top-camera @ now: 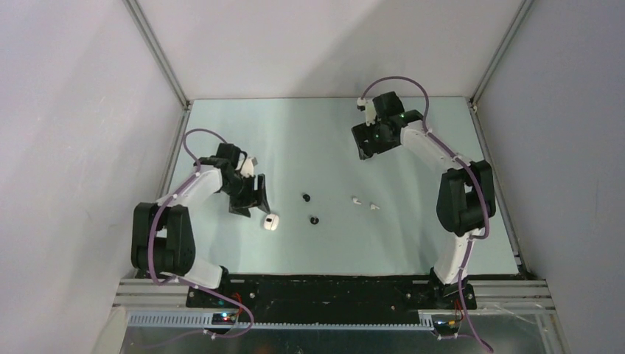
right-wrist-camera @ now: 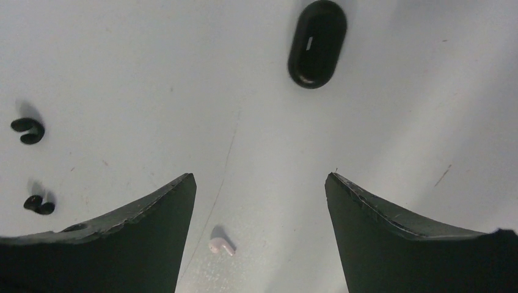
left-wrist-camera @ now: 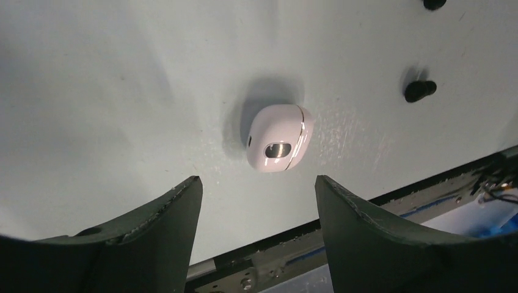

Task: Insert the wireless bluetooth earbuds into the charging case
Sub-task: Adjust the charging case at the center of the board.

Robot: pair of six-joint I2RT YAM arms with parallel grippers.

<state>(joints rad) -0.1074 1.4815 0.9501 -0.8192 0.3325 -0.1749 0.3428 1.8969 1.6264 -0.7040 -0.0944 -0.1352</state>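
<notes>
Hovering low over the bench [top-camera: 413,243], the left end effector [left-wrist-camera: 256,180] has its fingers spread wide with nothing between them. The white charging case [left-wrist-camera: 278,137] lies flat just ahead of the fingertips, a little right of the gap's centre line. Its lid looks closed, and the seam runs roughly away from the fingers.

Beyond the white charging case, toward the other arm, lie the two black earbuds [top-camera: 306,197]. Farther out from it are the two white earbuds [top-camera: 355,200]. All four are loose on the bench and well apart from that case.

The right end effector [right-wrist-camera: 259,177] is also spread and empty. It sits on the far side of the earbuds from the white charging case. Ahead of it the black charging case [right-wrist-camera: 317,43] also lies closed, its long axis pointing almost straight away from the fingers.

The left arm is clearly the nearer one to the white charging case. As I judge it, a short advance with a slight shift to the right would bring the case between the fingers. No earbud is in either case yet, and a lid probably has to open first.
</notes>
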